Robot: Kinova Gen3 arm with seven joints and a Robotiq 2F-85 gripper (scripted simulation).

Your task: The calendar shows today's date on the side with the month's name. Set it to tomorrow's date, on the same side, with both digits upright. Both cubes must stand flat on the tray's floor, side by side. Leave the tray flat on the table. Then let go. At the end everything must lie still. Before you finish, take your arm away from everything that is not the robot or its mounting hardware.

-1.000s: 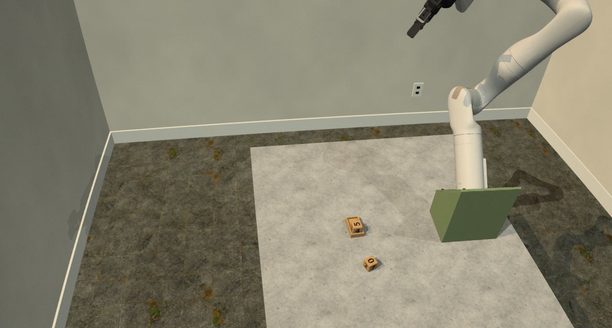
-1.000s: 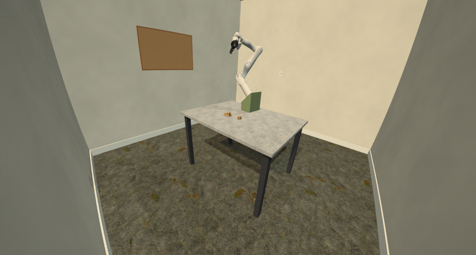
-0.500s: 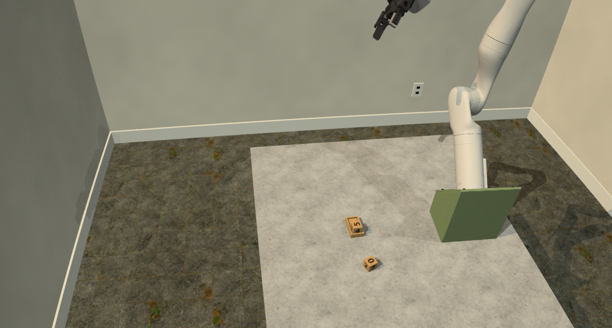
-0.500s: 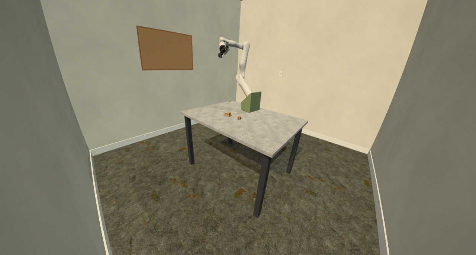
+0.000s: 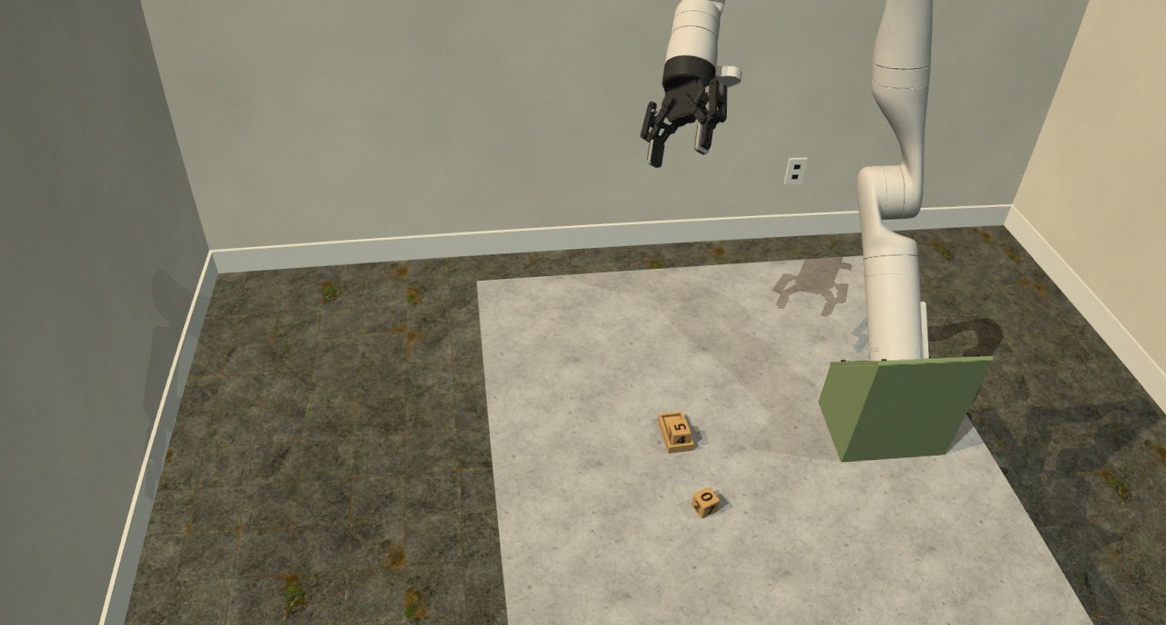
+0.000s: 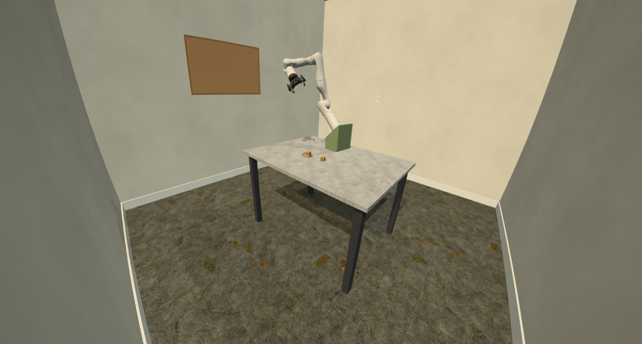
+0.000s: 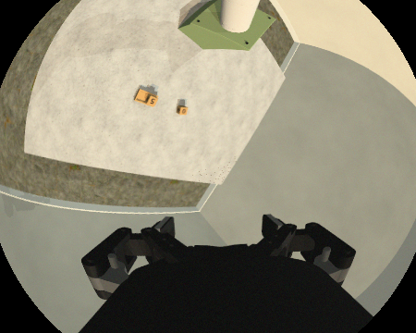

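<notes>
Two cubes (image 5: 705, 501), seemingly one tray (image 5: 669, 442)

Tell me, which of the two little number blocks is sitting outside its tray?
The cube showing 0 on top. It stands alone on the table, apart from the tray, while the other cube, showing 5, sits inside the tray.
</notes>
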